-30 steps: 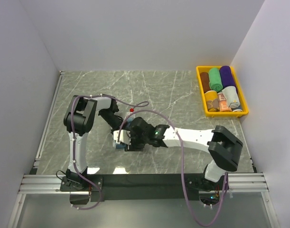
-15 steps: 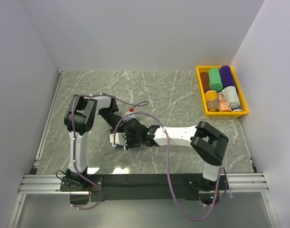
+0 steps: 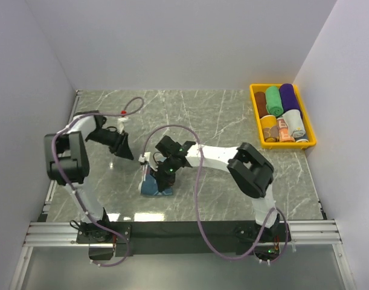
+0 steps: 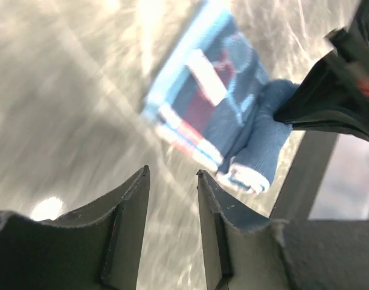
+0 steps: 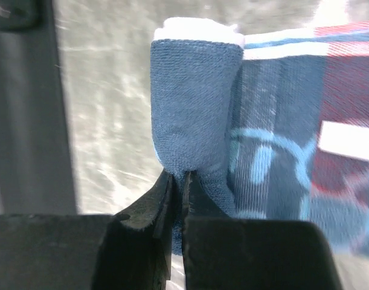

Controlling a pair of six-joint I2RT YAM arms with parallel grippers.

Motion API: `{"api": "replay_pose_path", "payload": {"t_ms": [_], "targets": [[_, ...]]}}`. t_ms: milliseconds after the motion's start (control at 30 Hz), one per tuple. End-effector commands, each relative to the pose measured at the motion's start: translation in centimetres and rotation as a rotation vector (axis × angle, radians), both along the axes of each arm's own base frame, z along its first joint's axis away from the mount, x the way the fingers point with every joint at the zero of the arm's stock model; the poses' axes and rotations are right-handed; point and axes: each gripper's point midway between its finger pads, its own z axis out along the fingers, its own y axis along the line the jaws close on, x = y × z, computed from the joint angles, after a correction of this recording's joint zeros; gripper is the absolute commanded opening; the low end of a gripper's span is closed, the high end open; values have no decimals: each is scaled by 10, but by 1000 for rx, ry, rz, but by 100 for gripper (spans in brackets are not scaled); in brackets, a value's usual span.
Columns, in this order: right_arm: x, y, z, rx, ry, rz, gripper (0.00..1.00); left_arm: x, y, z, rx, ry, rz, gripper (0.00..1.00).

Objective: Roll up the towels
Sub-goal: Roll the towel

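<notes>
Swung out toward 9 o'clock since a second ago, the left gripper [image 3: 122, 148] now sits well apart from the blue towel [image 3: 154, 190], its jaws slightly apart with nothing between them. Its wrist view is motion-blurred and the towel's print is smeared. From above, the right gripper [image 3: 163, 176] hides the towel's far end. In the right wrist view the roll's long axis points to 12 o'clock and the flat printed part trails to 3 o'clock. The right jaws are pinched on the roll's near end. Rolled towels [image 3: 273, 100] fill the yellow bin [image 3: 254, 115] at 2 o'clock.

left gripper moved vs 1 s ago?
Yes. The left gripper has swung left, away from the blue towel and toward the table edge on the left.
</notes>
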Motion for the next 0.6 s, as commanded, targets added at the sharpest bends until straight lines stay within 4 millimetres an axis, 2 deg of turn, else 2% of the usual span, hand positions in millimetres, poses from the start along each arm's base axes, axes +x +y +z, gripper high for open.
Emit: {"api": "replay_pose_path", "payload": {"t_ms": [0, 67, 267, 300, 333, 367, 400, 433, 467, 533, 567], "targets": [[-58, -47, -47, -305, 412, -49, 0, -3, 9, 24, -37, -121, 26, 43], [-56, -51, -58, -332, 511, -78, 0, -16, 13, 33, -30, -156, 34, 42], [-42, -49, -66, -313, 665, -119, 0, -56, 12, 48, 62, -393, -34, 49], [-38, -49, -67, -307, 674, -130, 0, -58, 15, 44, 109, -436, -56, 49], [-37, -50, -69, -310, 682, -134, 0, -69, 14, 43, 133, -479, -79, 50], [-34, -49, -73, -312, 685, -136, 0, -75, 7, 40, 150, -513, -131, 50], [-32, -48, -75, -315, 679, -137, 0, -75, 8, 37, 192, -562, -157, 51], [-32, -50, -77, -333, 690, -140, 0, -87, 3, 32, 214, -599, -190, 51], [-28, -47, -82, -333, 690, -138, 0, -95, -9, 28, 217, -632, -252, 52], [-28, -47, -85, -348, 716, -143, 0, -100, -16, 19, 259, -722, -301, 54], [-26, -46, -90, -354, 726, -148, 0, -108, -29, 16, 250, -744, -351, 54]]}}
